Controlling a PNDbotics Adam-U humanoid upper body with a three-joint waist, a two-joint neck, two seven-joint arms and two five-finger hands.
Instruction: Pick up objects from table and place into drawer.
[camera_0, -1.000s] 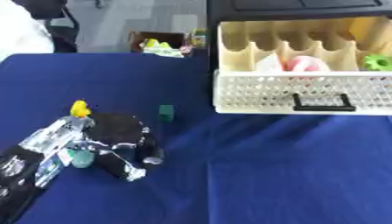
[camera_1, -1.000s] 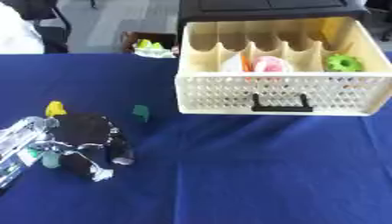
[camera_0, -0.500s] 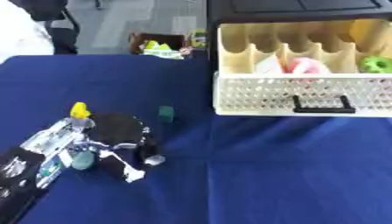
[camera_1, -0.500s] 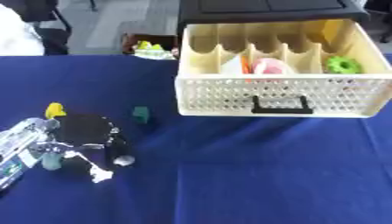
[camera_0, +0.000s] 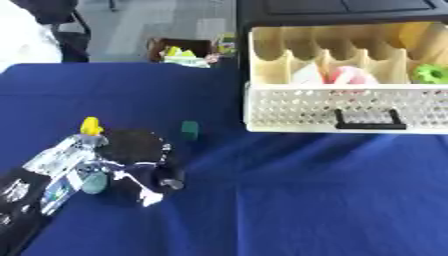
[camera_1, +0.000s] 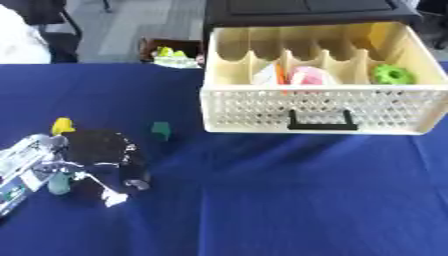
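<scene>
My left hand (camera_0: 131, 156) lies low on the blue table (camera_0: 289, 200) at the lower left, black with silver parts, its arm coming in from the lower left corner. A small yellow object (camera_0: 90, 125) sits just beyond the hand, at its far left edge. A small dark green block (camera_0: 189, 129) stands a little to the right of the hand, apart from it. The cream drawer (camera_1: 315, 107) stands open at the upper right. It holds a pink object (camera_1: 308, 77), an orange stick (camera_1: 279, 72) and a green ring-like object (camera_1: 393, 75). I see nothing in the hand.
The drawer has a black handle (camera_1: 317, 120) and sits in a black cabinet (camera_1: 306, 9). Beyond the table's far edge a box with green and yellow items (camera_0: 185, 51) stands on the floor. The blue cloth spreads wide in front of the drawer.
My left hand has stayed in place. The yellow object, the green block and the drawer have stayed where they were.
</scene>
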